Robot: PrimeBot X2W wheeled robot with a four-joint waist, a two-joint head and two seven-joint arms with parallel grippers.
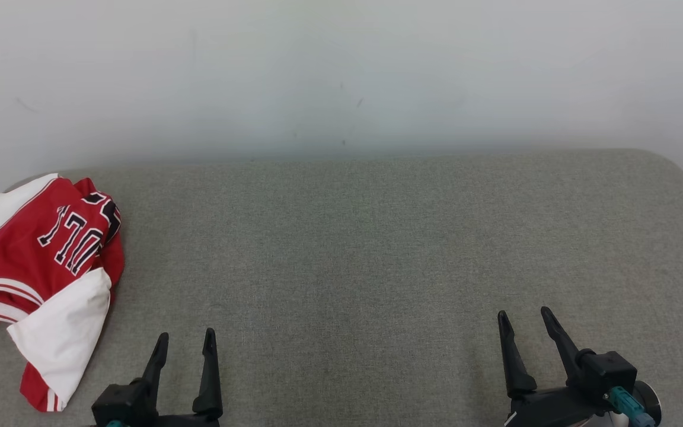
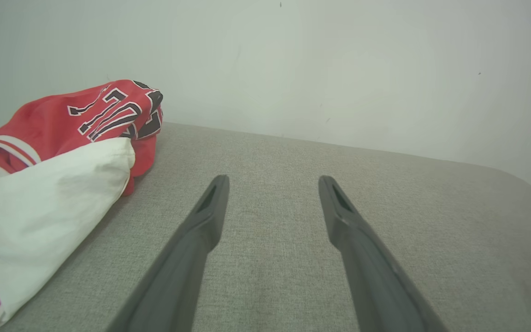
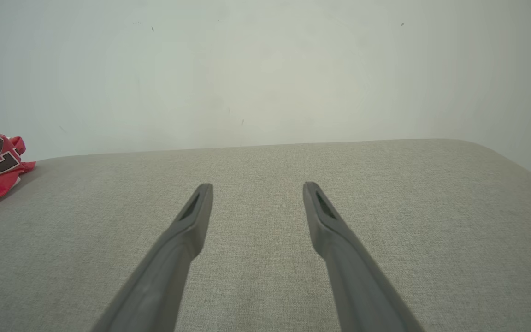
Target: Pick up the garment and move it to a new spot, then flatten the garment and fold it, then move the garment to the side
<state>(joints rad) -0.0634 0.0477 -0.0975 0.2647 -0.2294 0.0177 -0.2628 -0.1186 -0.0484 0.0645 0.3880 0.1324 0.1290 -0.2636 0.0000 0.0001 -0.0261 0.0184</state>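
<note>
- A crumpled red and white shirt (image 1: 39, 267) lies at the far left of a grey fabric-covered surface (image 1: 377, 237), close to the back edge where a pale wall (image 1: 341, 71) rises.
- The shirt is bunched in a loose heap. Its red body faces up and shows black, white-edged numerals, and there is striped trim along the edges.
- A white sleeve (image 1: 63, 326) drapes over the near side of the heap.
- The left gripper (image 1: 186, 333) sits at the lower left of the head view, pointing toward the wall. Its jaws are spread wide with nothing between them.
- It is near the shirt's near end, a little to the right of it and not touching the cloth.
- In the left wrist view its two dark fingers (image 2: 210, 216) stand apart over bare grey fabric. The sleeve lies to their left, clear of the nearer finger.
- The right gripper (image 1: 523, 311) sits at the lower right of the head view. Its jaws are also wide apart and hold nothing, and it is well apart from the shirt.
- In the right wrist view a red corner of the shirt with black numerals sits at the left edge.
- Neither gripper's fingertips touch the surface.
- The surface's far right corner is rounded.
</note>
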